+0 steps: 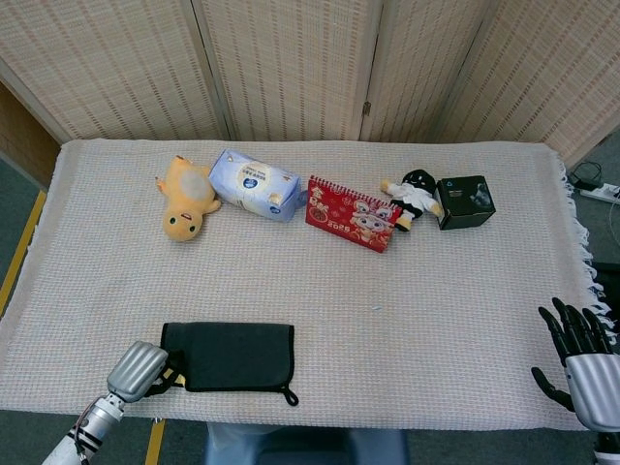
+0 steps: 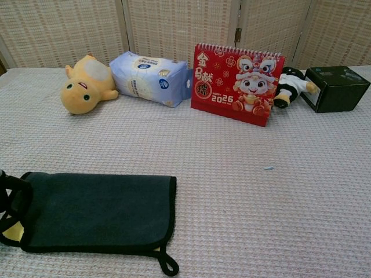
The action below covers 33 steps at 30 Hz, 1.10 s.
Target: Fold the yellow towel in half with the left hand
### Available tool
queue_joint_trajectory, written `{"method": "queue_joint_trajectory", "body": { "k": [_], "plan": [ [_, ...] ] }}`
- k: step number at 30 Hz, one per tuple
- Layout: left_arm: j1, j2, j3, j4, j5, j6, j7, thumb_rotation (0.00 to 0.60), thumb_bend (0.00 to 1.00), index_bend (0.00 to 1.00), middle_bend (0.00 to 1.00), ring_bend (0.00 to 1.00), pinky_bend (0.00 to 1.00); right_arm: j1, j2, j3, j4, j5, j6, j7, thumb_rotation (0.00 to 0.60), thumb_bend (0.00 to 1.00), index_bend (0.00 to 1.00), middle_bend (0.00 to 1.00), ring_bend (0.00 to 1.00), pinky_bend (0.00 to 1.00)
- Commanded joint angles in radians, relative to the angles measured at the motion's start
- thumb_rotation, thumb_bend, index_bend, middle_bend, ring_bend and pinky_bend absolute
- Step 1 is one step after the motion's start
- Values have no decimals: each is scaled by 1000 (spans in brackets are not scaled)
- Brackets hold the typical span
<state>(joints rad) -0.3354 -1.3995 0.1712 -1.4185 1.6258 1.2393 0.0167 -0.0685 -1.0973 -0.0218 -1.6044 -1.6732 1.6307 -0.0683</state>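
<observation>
The towel (image 1: 232,356) lies folded near the table's front left edge, dark side up, with only a sliver of its yellow side showing at the left end. Its hanging loop (image 2: 168,266) pokes out at the front right corner. My left hand (image 1: 136,370) sits at the towel's left edge; in the chest view its dark fingers (image 2: 7,200) curl around that edge of the towel (image 2: 98,211). My right hand (image 1: 581,354) hovers off the table's front right corner, fingers spread, holding nothing.
Along the back stand a yellow plush toy (image 1: 184,199), a blue tissue pack (image 1: 254,184), a red desk calendar (image 1: 351,213), a small doll (image 1: 412,194) and a black box (image 1: 465,201). A woven cloth (image 1: 436,310) covers the table.
</observation>
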Motion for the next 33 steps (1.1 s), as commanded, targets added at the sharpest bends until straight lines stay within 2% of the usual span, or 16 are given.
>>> {"method": "queue_joint_trajectory", "body": {
  "k": [1, 5, 11, 18, 27, 29, 30, 31, 33],
  "plan": [
    [5, -2, 0, 7, 1, -2, -9, 600, 488, 607, 1000, 1000, 1000, 1, -1, -1, -2, 0, -3, -2, 600, 325, 0, 0, 0, 0],
    [11, 2, -9, 8, 13, 20, -16, 600, 487, 382, 1000, 1000, 1000, 1, -1, 0, -3, 1, -1, -3, 600, 326, 0, 0, 0, 0],
    [25, 27, -21, -7, 17, 53, -5, 600, 487, 221, 1000, 1000, 1000, -2, 2, -1, -2, -3, 8, 3, 600, 325, 0, 0, 0, 0],
    [57, 73, -38, -29, 16, 117, -5, 600, 487, 170, 1000, 1000, 1000, -4, 4, -2, -1, -7, 12, 8, 600, 325, 0, 0, 0, 0],
    [105, 163, -100, -77, -14, 240, -28, 600, 487, 178, 1000, 1000, 1000, -4, 4, 0, -1, -6, 15, 6, 600, 326, 0, 0, 0, 0],
    [124, 185, -133, -95, -37, 291, -20, 600, 486, 186, 989, 999, 1000, -2, 1, 1, 0, -5, 9, 2, 600, 325, 0, 0, 0, 0],
    [130, 191, -141, -104, -47, 300, -6, 600, 485, 189, 948, 973, 999, 0, 0, 1, 0, -4, 6, 0, 600, 325, 0, 0, 0, 0],
    [136, 196, -146, -114, -62, 299, 9, 600, 485, 193, 851, 889, 949, 2, -2, 1, 0, -4, 3, -3, 600, 326, 0, 0, 0, 0],
    [143, 202, -154, -137, -94, 285, 40, 600, 484, 195, 601, 632, 717, 5, -7, 2, 0, -6, -1, -9, 600, 326, 0, 0, 0, 0]
  ]
}}
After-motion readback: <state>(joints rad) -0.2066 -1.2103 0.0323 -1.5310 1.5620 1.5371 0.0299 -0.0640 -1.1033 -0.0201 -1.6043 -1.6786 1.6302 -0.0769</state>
